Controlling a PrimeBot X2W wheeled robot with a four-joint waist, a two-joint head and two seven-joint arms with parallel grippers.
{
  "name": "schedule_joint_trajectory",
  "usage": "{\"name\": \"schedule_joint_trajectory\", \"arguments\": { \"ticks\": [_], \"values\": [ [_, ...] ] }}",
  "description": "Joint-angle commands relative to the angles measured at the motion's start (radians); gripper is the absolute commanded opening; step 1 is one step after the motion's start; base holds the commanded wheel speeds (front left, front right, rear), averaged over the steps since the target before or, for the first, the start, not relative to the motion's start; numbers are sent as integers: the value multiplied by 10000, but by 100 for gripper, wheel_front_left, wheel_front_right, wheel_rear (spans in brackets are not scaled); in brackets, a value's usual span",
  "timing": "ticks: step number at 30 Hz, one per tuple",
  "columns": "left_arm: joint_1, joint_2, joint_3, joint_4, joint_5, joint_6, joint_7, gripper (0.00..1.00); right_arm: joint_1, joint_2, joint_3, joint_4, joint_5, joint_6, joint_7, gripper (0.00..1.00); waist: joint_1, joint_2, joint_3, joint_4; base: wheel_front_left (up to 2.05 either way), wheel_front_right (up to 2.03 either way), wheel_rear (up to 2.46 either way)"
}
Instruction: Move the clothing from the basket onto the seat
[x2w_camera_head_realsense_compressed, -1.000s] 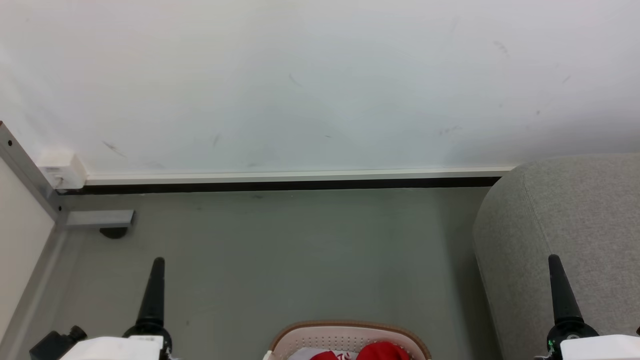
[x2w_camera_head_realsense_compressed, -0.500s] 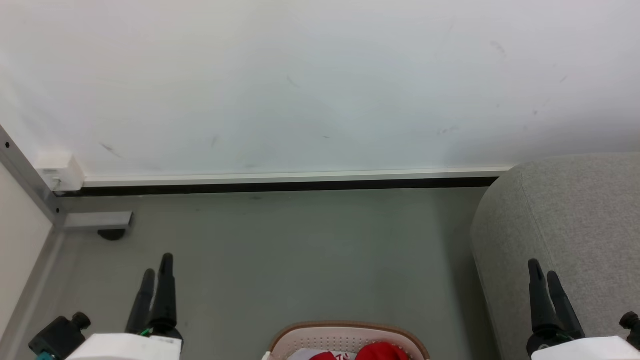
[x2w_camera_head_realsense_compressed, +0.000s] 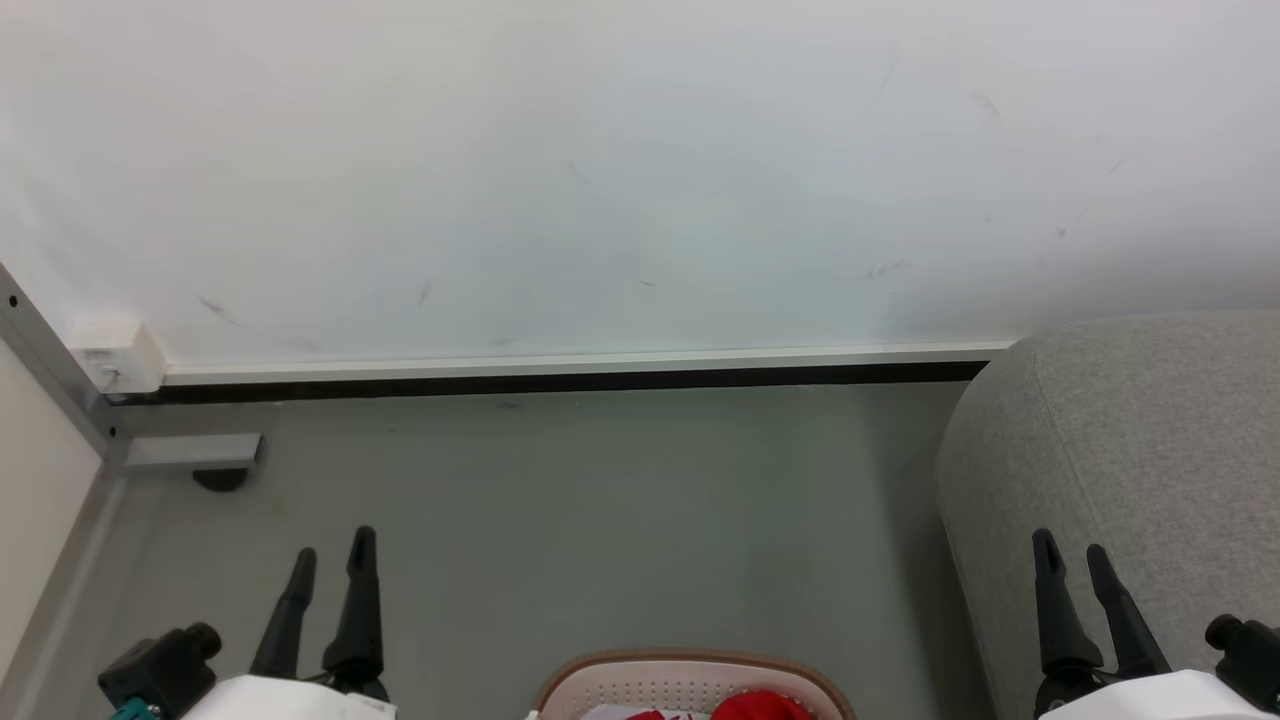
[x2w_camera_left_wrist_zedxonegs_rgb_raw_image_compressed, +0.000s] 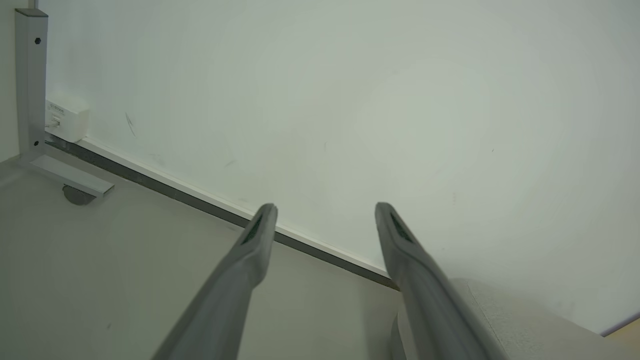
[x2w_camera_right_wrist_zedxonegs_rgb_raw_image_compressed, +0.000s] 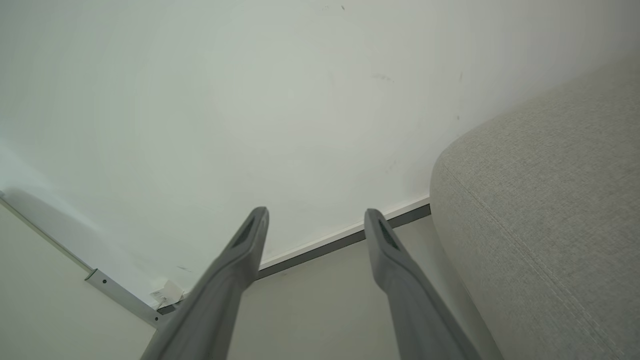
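1. Both hands have turned since a second ago. Each showed one dark finger then and shows two side by side now. The left hand (x2w_camera_head_realsense_compressed: 334, 543) has also edged toward the middle.
2. That left hand sits at 7 o'clock in the head view, over the grey floor (x2w_camera_head_realsense_compressed: 600, 520), its fingers apart and holding nothing.
3. At 5 o'clock, the right hand (x2w_camera_head_realsense_compressed: 1070, 544) stands in front of the seat's rounded corner, its fingers likewise apart and empty.
4. At 6 o'clock, the basket (x2w_camera_head_realsense_compressed: 690, 658) is cut by the bottom edge, so its far tan rim and rows of holes are what show. It lies between the hands, well apart from both.
5. Red clothing (x2w_camera_head_realsense_compressed: 760, 706) lies inside the basket.
6. From 3 to 4 o'clock, the seat (x2w_camera_head_realsense_compressed: 1150, 440) stands on the floor against the white wall (x2w_camera_head_realsense_compressed: 600, 180), near the basket.
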Motion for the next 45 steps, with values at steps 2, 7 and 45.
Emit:
{"name": "schedule_joint_trajectory", "arguments": {
  "ticks": [2,7,45],
  "values": [
    [0,139,-51,21,436,13,-126,100,-274,-20,-25,-27,-581,-10,-11,100,0,0,-25,-12,0,0,0],
    [46,225,-178,272,1092,117,-255,100,-280,34,-32,106,-1229,-11,30,100,0,0,-83,-23,0,0,0],
    [32,421,-594,454,4292,375,-1150,100,-381,356,53,479,-4631,-18,-461,100,0,0,-201,-124,0,0,0]
  ]
}}
